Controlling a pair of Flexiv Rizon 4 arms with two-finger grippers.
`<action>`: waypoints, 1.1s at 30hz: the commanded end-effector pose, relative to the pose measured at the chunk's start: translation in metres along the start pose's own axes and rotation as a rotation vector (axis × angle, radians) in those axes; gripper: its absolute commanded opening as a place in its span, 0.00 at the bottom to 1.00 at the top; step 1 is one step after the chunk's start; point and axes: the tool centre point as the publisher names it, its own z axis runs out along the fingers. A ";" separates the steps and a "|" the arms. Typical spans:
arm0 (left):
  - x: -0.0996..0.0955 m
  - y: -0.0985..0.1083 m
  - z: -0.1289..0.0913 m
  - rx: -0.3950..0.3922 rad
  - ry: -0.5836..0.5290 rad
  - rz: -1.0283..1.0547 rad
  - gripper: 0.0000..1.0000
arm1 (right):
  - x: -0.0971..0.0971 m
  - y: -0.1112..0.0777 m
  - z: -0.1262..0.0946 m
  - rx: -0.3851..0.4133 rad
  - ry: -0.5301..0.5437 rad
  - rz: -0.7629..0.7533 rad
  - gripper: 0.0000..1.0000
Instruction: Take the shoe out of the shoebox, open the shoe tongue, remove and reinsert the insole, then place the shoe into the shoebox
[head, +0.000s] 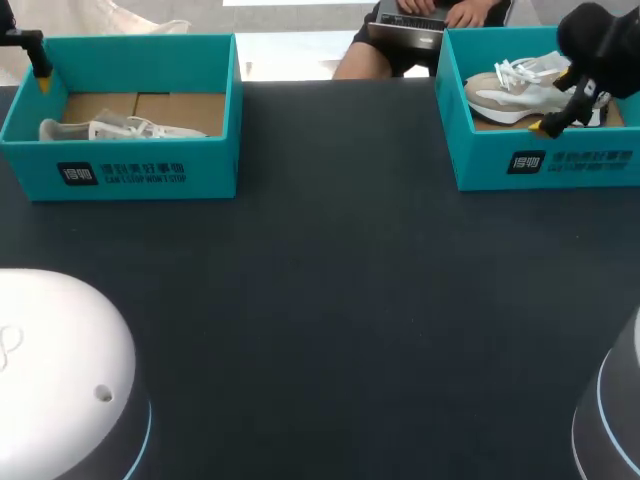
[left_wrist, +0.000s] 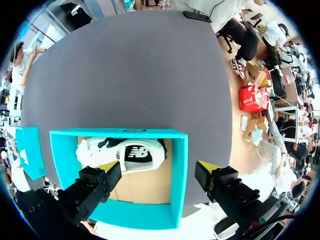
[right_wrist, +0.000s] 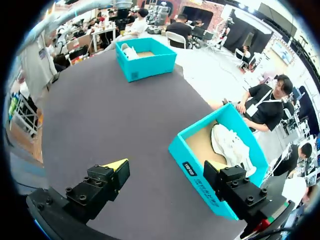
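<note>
Teal left shoebox (head: 150, 172), far left of the dark table (head: 330, 280): a white shoe (head: 120, 129) is laid on its side within. Left gripper (left_wrist: 159, 169) is hung above this box, fingers spread wide, nothing grasped. Teal right shoebox (head: 480, 160), far right: a beige-and-white shoe (head: 515, 92) is contained. Right gripper (right_wrist: 165, 172) is held above its front wall, fingers parted, empty.

The left gripper (left_wrist: 157, 170) hangs with its two fingers wide apart. The right gripper (right_wrist: 165, 172) is spread wide too.
</note>
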 end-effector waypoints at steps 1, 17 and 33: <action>-0.001 -0.010 -0.004 -0.015 0.006 -0.002 1.00 | 0.005 0.004 0.004 0.023 -0.141 0.246 1.00; -0.001 -0.010 -0.004 -0.015 0.006 -0.002 1.00 | -0.066 -0.003 0.021 0.034 -0.259 0.493 1.00; -0.001 -0.010 -0.004 -0.015 0.006 -0.002 1.00 | -0.227 -0.060 0.056 0.188 -0.427 1.032 1.00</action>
